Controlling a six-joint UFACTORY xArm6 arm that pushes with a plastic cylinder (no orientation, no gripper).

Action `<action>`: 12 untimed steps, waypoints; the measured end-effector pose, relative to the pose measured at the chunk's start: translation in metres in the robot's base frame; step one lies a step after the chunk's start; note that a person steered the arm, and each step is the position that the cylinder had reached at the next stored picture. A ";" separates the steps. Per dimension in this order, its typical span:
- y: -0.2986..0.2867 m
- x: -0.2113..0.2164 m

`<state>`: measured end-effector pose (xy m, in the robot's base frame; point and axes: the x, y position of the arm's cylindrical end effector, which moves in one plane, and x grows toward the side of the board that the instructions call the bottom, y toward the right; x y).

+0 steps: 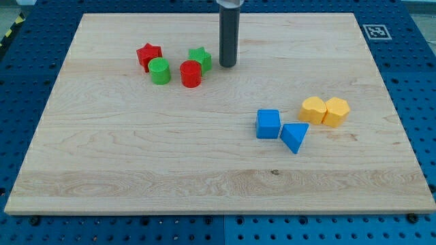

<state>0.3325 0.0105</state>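
My tip (227, 65) rests on the wooden board near the view's top centre, just to the right of the green star block (200, 58), with a narrow gap between them. Below and left of the star stands a red cylinder (191, 73). Farther left are a green cylinder (160, 71) and a red star block (148, 55), close together. These four blocks form a cluster left of the tip.
A blue cube (268, 124) and a blue triangular block (294, 136) sit right of the board's centre. Two yellow blocks (313, 109) (336, 111) touch each other farther right. A marker tag (375, 31) lies off the board's top right corner.
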 end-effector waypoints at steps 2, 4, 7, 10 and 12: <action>-0.018 -0.005; -0.064 0.006; -0.049 0.009; -0.084 0.021; -0.131 0.021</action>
<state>0.3538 -0.1202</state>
